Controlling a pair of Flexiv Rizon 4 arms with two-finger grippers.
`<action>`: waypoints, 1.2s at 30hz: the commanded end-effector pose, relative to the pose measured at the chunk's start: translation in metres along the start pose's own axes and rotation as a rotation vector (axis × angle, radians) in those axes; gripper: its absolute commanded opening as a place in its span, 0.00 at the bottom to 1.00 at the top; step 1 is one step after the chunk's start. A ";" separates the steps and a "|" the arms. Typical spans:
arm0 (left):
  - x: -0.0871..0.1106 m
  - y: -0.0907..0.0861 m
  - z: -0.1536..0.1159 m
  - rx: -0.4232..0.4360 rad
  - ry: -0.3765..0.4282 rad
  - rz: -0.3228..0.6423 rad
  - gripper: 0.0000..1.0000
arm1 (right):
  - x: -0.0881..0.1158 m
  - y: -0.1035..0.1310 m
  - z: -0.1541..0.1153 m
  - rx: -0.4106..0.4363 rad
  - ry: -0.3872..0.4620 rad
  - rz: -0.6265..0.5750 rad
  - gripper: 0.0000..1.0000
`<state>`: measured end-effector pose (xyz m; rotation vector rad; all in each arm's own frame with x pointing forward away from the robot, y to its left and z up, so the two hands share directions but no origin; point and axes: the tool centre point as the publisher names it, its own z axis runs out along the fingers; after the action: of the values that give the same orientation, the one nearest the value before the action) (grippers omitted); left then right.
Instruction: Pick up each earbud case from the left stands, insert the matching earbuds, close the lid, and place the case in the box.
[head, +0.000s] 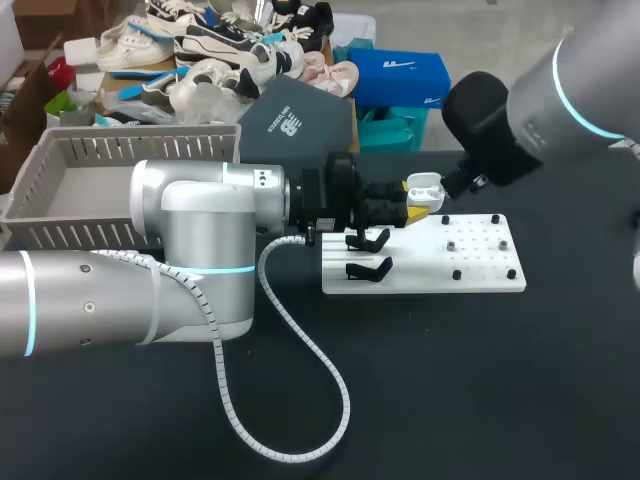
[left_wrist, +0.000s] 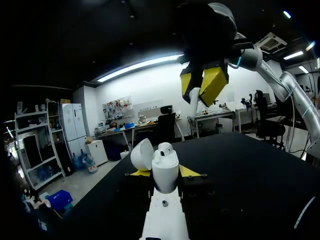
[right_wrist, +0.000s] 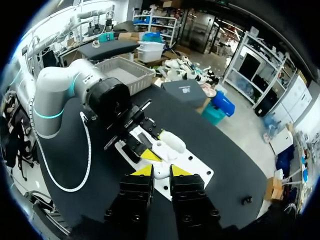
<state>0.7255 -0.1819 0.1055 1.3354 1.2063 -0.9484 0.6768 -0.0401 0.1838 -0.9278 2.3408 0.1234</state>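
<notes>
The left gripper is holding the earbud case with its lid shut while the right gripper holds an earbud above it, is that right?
Not quite: the lid is open, tipped back beside the case, as the left wrist view shows. The rest stands: the left gripper holds the earbud case and the right gripper holds an earbud above it.
</notes>
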 end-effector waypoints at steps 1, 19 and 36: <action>0.001 0.000 0.000 -0.002 -0.003 0.001 0.00 | -0.007 -0.005 0.009 -0.037 0.016 0.030 0.00; 0.001 0.000 0.000 -0.002 -0.003 0.001 0.00 | -0.025 0.004 0.031 -0.091 0.035 0.030 0.00; 0.001 0.000 0.000 -0.002 -0.003 0.001 0.00 | -0.022 0.001 0.043 -0.091 0.065 0.038 0.00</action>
<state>0.7255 -0.1819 0.1055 1.3355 1.2063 -0.9484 0.7081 -0.0135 0.1611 -0.9425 2.4270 0.2186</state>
